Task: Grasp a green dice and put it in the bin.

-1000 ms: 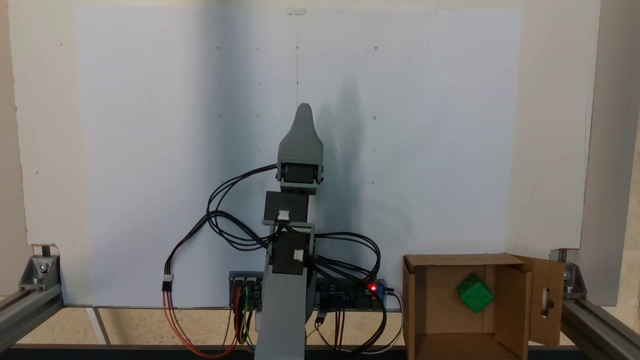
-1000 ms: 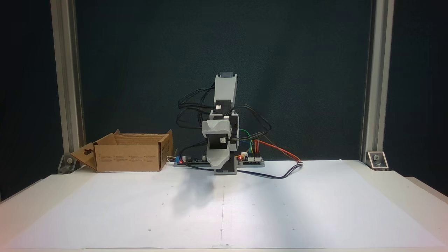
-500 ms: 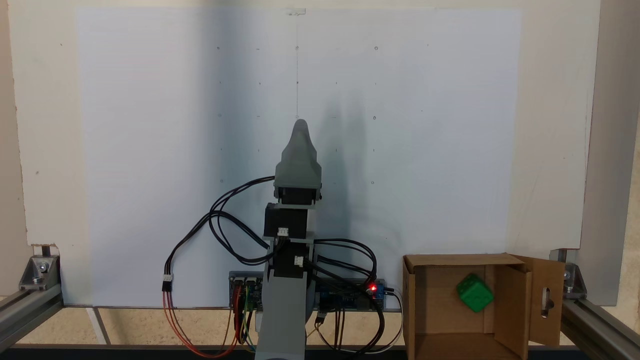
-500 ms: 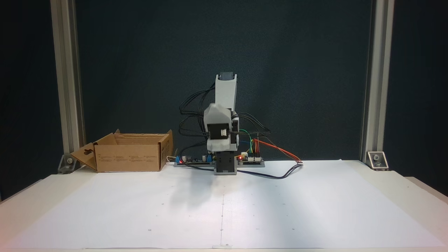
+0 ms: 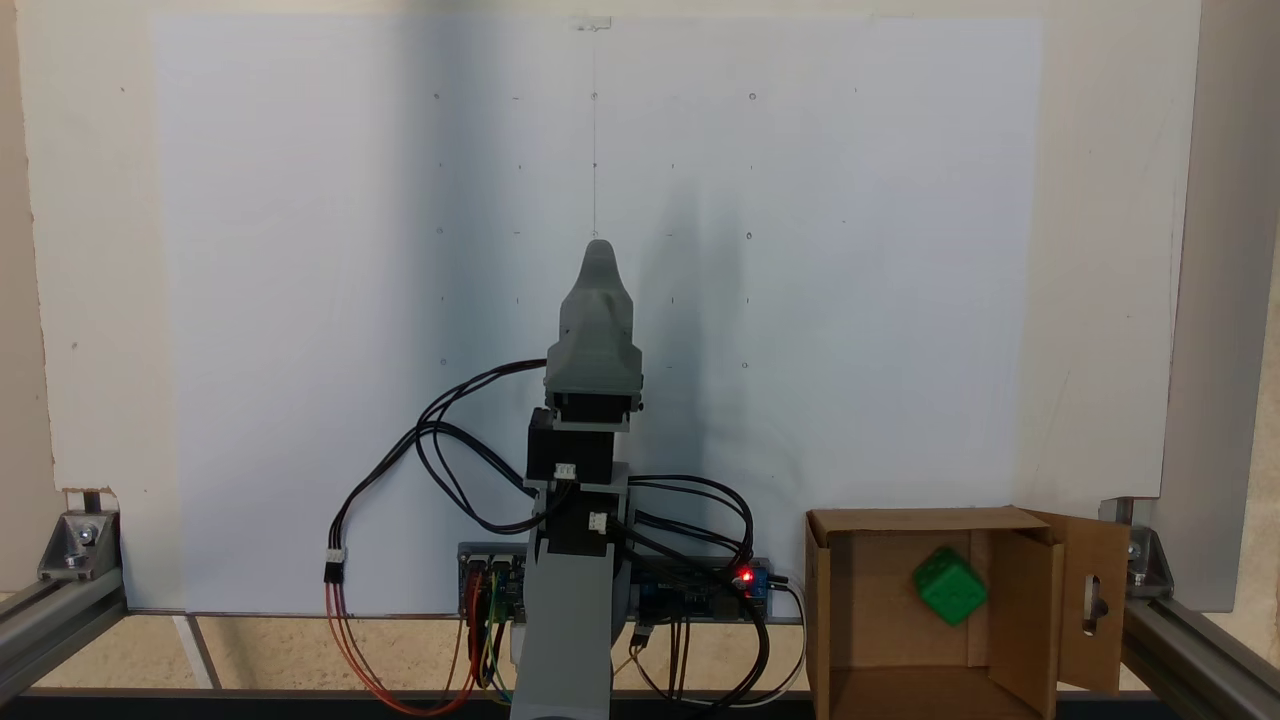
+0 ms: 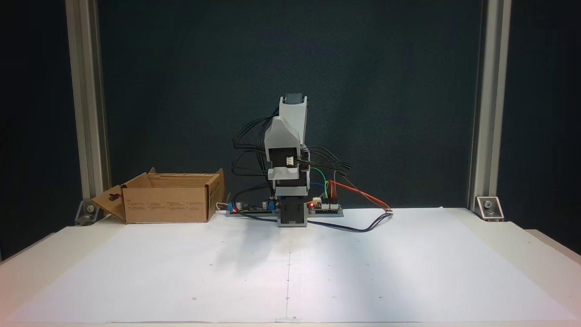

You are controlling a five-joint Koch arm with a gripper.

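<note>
- Green dice lies inside the bin at the lower right of a fixed view; in another, the bin's walls hide it.
- We see our pincer as one tapered tip; open or closed, we cannot tell.
- White paper covers the bench, bare around our folded arm.

green dice: you see smooth, glossy plastic
bin: matt brown corrugated cardboard
sheet: your worktop's smooth white paper
</note>
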